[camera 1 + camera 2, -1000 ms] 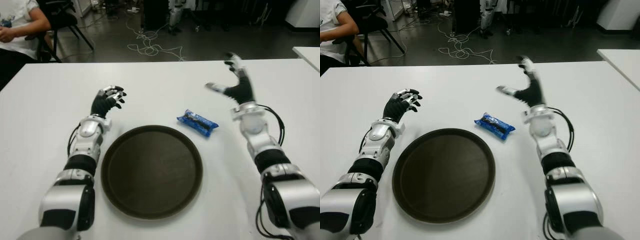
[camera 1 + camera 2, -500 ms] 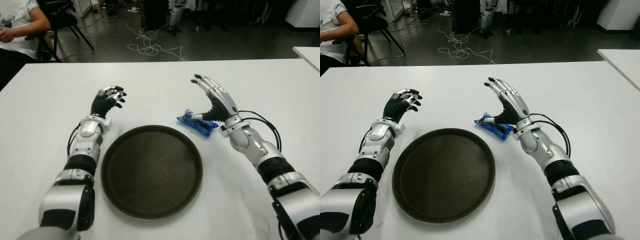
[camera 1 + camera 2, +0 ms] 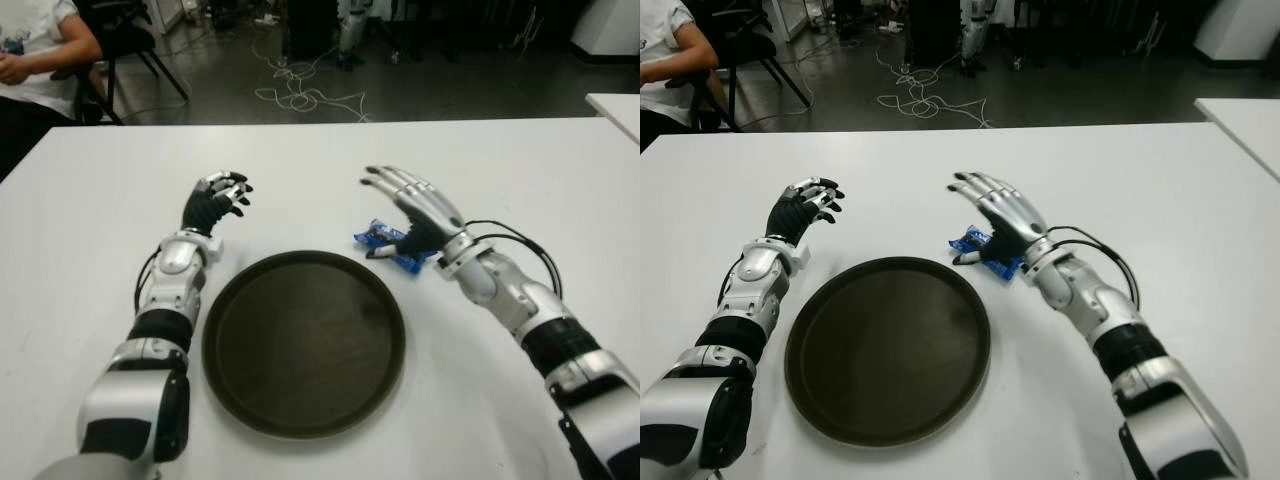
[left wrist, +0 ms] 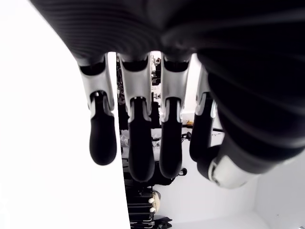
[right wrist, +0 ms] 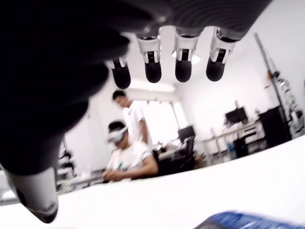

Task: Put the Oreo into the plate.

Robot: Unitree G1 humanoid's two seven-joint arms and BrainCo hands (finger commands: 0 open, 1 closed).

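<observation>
The Oreo (image 3: 372,236) is a blue packet lying on the white table (image 3: 300,160), just beyond the right rim of the dark round plate (image 3: 300,350). My right hand (image 3: 402,215) hovers palm down over the packet's right part, fingers spread and the thumb tip by its near edge; it is open and grips nothing. The right wrist view shows a blue corner of the Oreo (image 5: 238,220) below the spread fingers (image 5: 152,71). My left hand (image 3: 215,200) shows to the left of the plate's far edge, its fingers (image 4: 136,138) relaxed and holding nothing.
A person (image 3: 35,50) sits beyond the table's far left corner beside a black chair (image 3: 130,40). Cables (image 3: 300,90) lie on the floor behind the table. Another white table's corner (image 3: 615,105) shows at the far right.
My right hand came down from a raised pose at the right, moved left and turned palm down over the Oreo. The packet, plate and left hand have not moved.
</observation>
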